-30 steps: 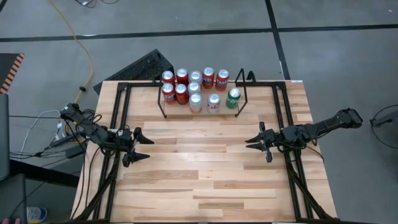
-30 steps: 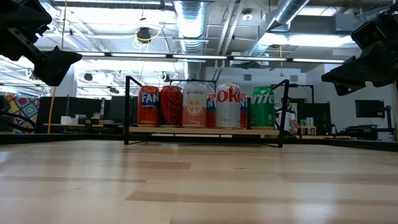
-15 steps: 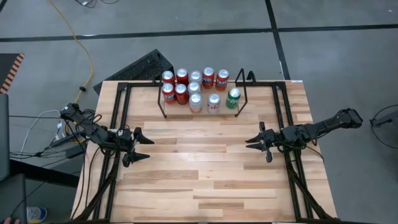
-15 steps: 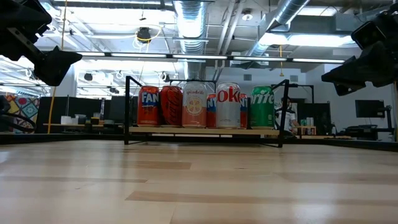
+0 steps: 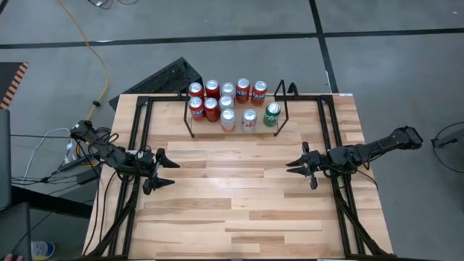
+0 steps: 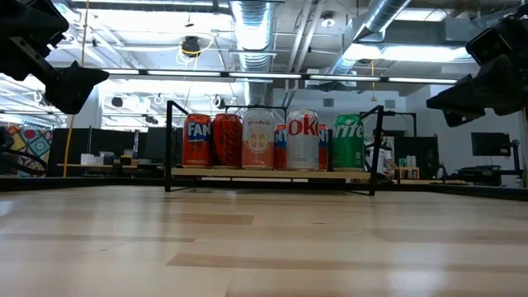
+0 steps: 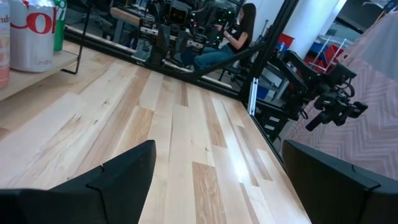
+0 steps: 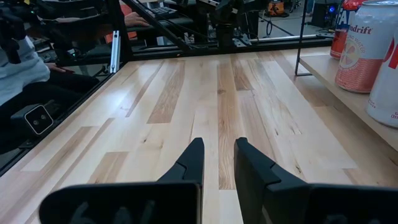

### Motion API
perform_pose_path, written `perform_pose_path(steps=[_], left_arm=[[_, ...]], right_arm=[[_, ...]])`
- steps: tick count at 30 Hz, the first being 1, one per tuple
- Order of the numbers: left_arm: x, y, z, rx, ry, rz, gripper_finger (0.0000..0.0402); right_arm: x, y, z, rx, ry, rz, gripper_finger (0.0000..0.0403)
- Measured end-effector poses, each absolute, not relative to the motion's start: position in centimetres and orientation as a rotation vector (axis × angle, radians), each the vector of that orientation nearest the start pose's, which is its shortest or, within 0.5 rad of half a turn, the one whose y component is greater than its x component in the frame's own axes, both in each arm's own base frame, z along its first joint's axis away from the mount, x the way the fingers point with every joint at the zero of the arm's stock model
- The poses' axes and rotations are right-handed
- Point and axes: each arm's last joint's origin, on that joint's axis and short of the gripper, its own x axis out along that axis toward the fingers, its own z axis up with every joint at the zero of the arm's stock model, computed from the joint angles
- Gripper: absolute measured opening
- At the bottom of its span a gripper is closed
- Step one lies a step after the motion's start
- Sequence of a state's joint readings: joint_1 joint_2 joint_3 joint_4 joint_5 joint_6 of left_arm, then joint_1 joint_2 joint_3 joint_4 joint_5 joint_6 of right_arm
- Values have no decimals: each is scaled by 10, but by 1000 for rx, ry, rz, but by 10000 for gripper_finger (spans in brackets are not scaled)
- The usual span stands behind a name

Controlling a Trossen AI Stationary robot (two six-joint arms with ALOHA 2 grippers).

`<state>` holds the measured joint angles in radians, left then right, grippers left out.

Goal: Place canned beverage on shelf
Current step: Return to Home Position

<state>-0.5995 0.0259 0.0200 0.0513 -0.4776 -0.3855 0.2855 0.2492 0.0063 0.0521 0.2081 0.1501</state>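
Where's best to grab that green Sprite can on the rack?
Probably the upper wall of the green Sprite can, coming from above and the open front: it stands upright, hemmed between the silver Coke can and the end of the shelf.

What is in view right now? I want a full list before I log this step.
table: one, light wood, under both arms
shelf: one, black rods, middle of the table's far edge
red cans: most of about ten cans, both rows on the shelf
green can: one, front row, shelf's right end
silver can: one, red lettering, beside the green can
pale orange can: one, front row, middle
seated person: one, dark top, beyond the table
second person: one, grey top, beyond the table
left end effector: dark, wide open, empty, above the table's left side
right end effector: dark, narrowly open, empty, above the table's right side
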Motion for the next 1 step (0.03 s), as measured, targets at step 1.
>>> perform_pose_path(steps=[1], left_arm=[[86,-43,173,-408,-15,-128,334]], right_arm=[[108,25,150,103,190,63,67]])
